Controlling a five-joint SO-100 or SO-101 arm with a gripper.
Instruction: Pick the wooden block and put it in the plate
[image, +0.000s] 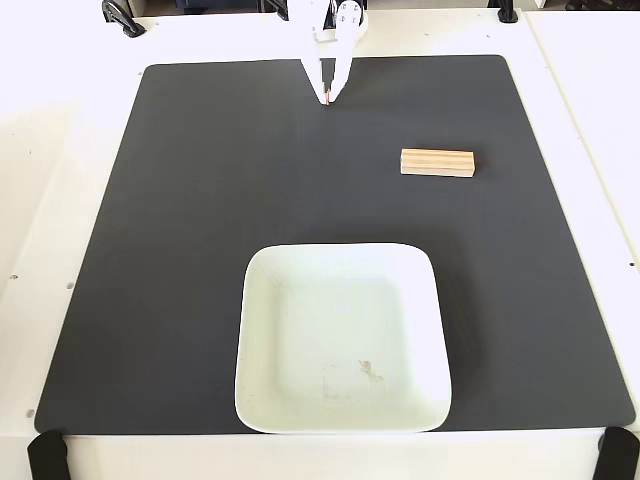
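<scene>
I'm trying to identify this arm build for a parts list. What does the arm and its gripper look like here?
Only the arm's end shows, at the top edge of the fixed view. The gripper is white plastic with two long fingers tapering to a narrow point, their tips tinted reddish. A round dark-centred fitting sits near its base. No cables or markings are visible.
</scene>
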